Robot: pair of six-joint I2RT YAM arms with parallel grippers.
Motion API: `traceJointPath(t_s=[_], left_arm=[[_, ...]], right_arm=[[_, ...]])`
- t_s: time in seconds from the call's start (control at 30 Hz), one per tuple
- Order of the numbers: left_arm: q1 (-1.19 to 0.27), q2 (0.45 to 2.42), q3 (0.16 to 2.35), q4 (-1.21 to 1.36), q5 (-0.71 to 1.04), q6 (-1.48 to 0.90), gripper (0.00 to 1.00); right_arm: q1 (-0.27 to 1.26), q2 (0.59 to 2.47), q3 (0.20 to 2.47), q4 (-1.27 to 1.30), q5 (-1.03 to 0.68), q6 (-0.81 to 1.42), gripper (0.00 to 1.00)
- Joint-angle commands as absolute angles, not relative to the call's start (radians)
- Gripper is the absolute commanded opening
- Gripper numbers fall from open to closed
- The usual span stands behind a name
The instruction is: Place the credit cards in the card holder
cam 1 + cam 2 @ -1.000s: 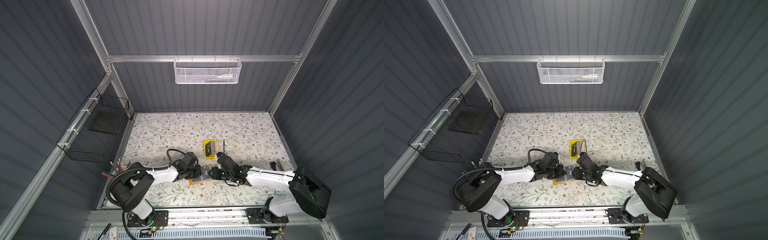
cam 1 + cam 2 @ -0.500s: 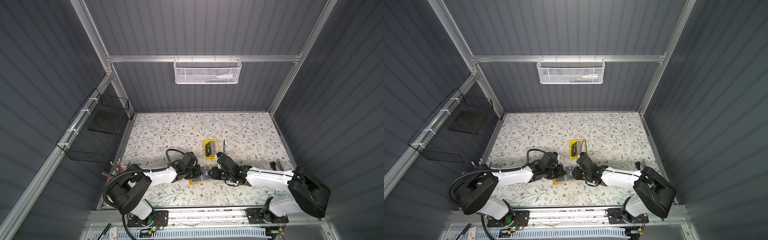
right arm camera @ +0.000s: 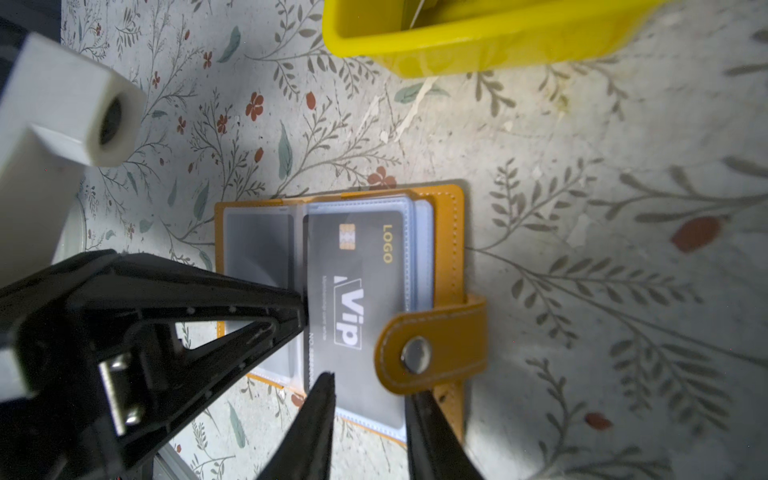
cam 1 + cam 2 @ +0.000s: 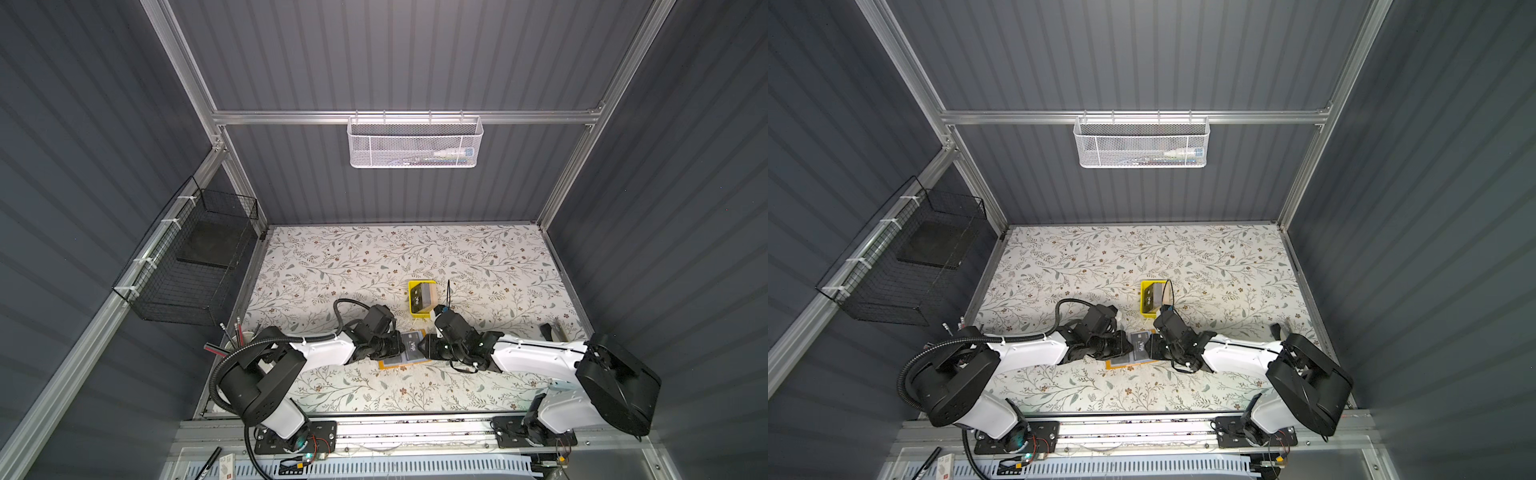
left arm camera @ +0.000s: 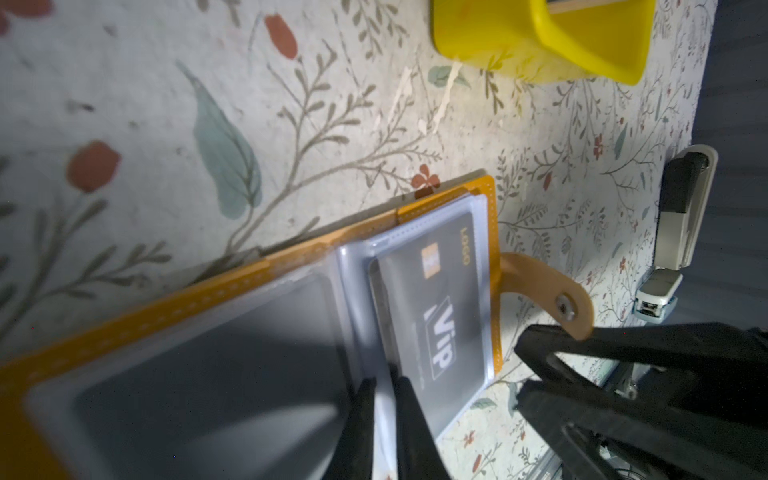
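The card holder [image 3: 444,232] lies open on the worktop [image 3: 582,166], its black VIP card [image 3: 353,266] already sleeved. The left claw [image 5: 384,382] seems to pinch a sleeve page [image 5: 357,299] steady. The right claw [image 3: 372,388] hovers spread, likely to nudge the card home.
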State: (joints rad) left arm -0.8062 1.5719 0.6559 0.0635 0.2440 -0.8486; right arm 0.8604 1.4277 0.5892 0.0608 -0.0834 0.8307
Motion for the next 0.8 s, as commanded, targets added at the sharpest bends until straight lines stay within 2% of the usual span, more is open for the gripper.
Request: traceJointPath(t_s=[0.0, 0.47, 0.77], left_arm=[[-0.813, 1.590, 0.694, 0.024, 0.236, -0.810, 0.13], [-0.812, 1.628, 0.690, 0.014, 0.235, -0.804, 0.09], [-0.813, 1.642, 0.689, 0.023, 0.241, -0.815, 0.08]], right_arm=[[0.856, 1.433, 0.583, 0.083, -0.084, 0.834, 0.32], [0.851, 1.438, 0.567, 0.094, -0.070, 0.840, 0.35], [0.847, 1.453, 0.563, 0.130, -0.121, 0.826, 0.36]])
